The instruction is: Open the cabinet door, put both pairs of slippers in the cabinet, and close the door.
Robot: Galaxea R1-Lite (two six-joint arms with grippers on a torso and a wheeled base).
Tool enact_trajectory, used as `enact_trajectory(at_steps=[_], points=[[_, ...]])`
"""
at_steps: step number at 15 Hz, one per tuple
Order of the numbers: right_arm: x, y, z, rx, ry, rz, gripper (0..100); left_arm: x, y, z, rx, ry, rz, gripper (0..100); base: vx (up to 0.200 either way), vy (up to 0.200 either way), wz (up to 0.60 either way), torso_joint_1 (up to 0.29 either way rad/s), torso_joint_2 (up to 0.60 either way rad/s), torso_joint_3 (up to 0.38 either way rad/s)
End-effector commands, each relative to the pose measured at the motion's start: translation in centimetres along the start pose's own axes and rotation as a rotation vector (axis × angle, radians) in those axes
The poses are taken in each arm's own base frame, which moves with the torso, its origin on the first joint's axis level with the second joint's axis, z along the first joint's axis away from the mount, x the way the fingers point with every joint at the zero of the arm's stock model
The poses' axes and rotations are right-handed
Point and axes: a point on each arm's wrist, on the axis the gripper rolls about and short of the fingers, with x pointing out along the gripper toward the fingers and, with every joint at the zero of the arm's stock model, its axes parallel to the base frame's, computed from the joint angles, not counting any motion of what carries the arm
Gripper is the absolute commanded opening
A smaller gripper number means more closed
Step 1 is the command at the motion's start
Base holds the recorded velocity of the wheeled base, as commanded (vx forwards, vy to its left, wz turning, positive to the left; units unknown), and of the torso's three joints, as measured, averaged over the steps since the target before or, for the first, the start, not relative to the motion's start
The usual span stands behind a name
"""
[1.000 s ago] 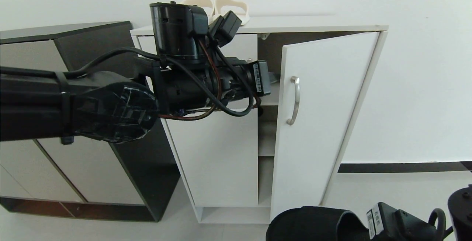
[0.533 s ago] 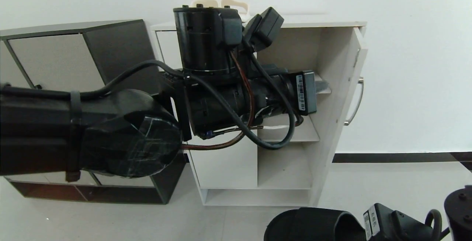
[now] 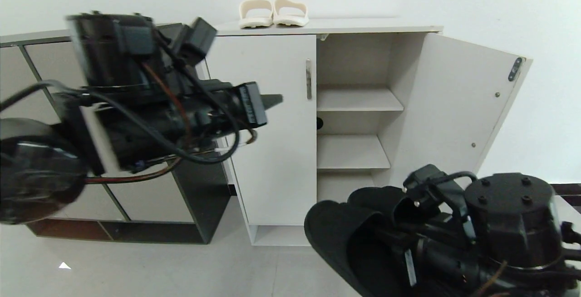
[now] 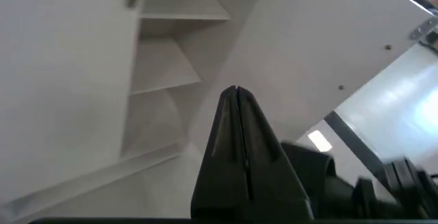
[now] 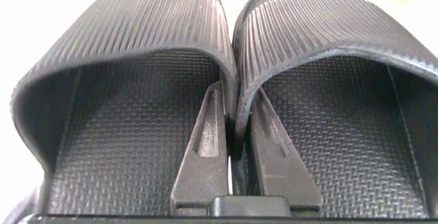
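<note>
A plain white wall point(image 3: 499, 6) and a pale floor point(image 3: 181, 269) are behind everything. In the head view a white cabinet point(image 3: 386, 27) stands against the wall, in the middle. Its right door point(image 3: 458, 106) is swung wide open toward 3 o'clock. Inside you can see two shelves point(image 3: 356, 99), one above the other. Its left door point(image 3: 272, 160) is shut and has a thin metal handle point(image 3: 308, 79) near its inner edge. A pair of cream slippers point(image 3: 273, 13) sits side by side on top of the cabinet, at 12 o'clock. A dark cabinet point(image 3: 199, 188) with pale fronts stands just beside the white one, at about 9 o'clock. The left claw point(image 3: 274, 101) is up in front of the shut left door, at about 10 o'clock. Its two fingers point(image 4: 226, 135) are pressed flat together with nothing between them. At 5 o'clock, low down, the right claw point(image 5: 236, 101) has hold of a pair of black slippers point(image 3: 345, 233). One finger goes inside each slipper. The two inner side walls, pushed together, are pinched tight between the fingers. The black slippers point(image 5: 137, 114) are in the air in front of the open side of the cabinet, below the shelves, and outside it.
</note>
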Motion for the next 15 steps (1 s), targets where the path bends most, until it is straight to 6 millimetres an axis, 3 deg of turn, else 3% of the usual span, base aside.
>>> enact_trajectory(at_steps=[1, 2, 4, 6, 10, 15], points=[[3.7, 0.6, 0.9, 0.06, -0.008, -0.127, 0, -12.0, 0.8, 1.7, 0.018, -0.129, 0.225, 0, 0.0, 0.0, 0.0, 0.0, 0.0, 0.0], [5.0, 0.5, 1.5, 0.094, -0.039, -0.211, 0, -16.9, 0.4, 0.6, 0.056, -0.127, 0.358, 0, 0.0, 0.0, 0.0, 0.0, 0.0, 0.0], [5.8, 0.2, 1.8, 0.114, -0.082, -0.276, 0, -23.4, -0.2, -2.2, 0.107, -0.163, 0.533, 0, 0.0, 0.0, 0.0, 0.0, 0.0, 0.0], [6.0, 0.2, 2.2, 0.124, -0.122, -0.294, 0, -27.4, -0.1, -6.0, 0.143, -0.231, 0.697, 0, 0.0, 0.0, 0.0, 0.0, 0.0, 0.0], [6.2, 0.2, 2.1, 0.111, -0.126, -0.303, 0, -29.4, 0.8, -13.8, 0.144, -0.259, 0.947, 0, 0.0, 0.0, 0.0, 0.0, 0.0, 0.0], [6.5, 0.1, 1.8, 0.106, -0.113, -0.311, 0, -29.3, 2.5, -20.0, 0.238, -0.152, 0.973, 0, 0.0, 0.0, 0.0, 0.0, 0.0, 0.0]])
